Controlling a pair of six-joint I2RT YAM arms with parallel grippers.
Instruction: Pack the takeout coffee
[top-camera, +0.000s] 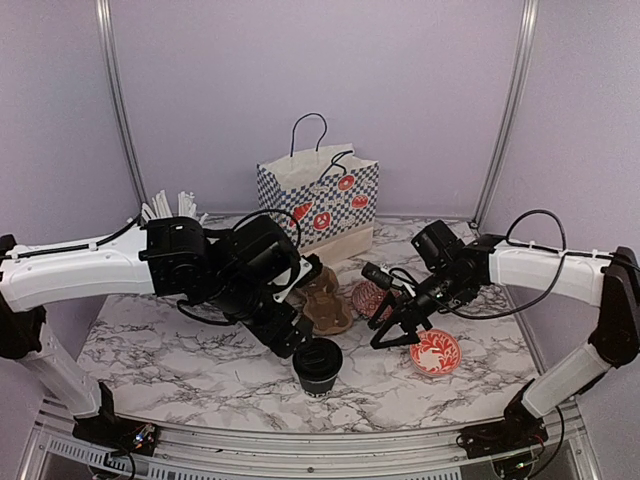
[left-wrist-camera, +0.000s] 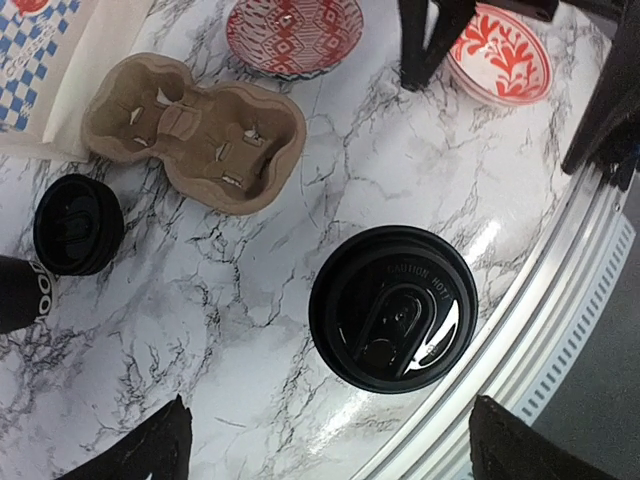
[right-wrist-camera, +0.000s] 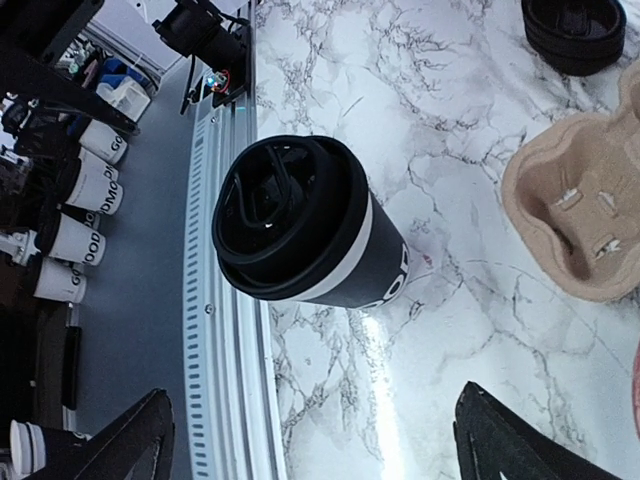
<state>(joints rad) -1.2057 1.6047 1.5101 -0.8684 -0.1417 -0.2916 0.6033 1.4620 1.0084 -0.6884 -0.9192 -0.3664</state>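
Now left gripper (left-wrist-camera: 330, 430) and right gripper (right-wrist-camera: 315, 400) are hanging spread apart; the left one is hovering over the six-o'clock lidded coffee cup (top-camera: 318, 365).

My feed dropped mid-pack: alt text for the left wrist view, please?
A lidded black coffee cup stands on the marble table by its edge, the open left hand above it, not touching. Beyond lie an empty cardboard cup carrier and two red-and-white bowls.

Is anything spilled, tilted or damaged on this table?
Nothing stands out. The lidded coffee cup stands upright on the marble table with no spill visible around it, and the cardboard carrier looks intact and empty.
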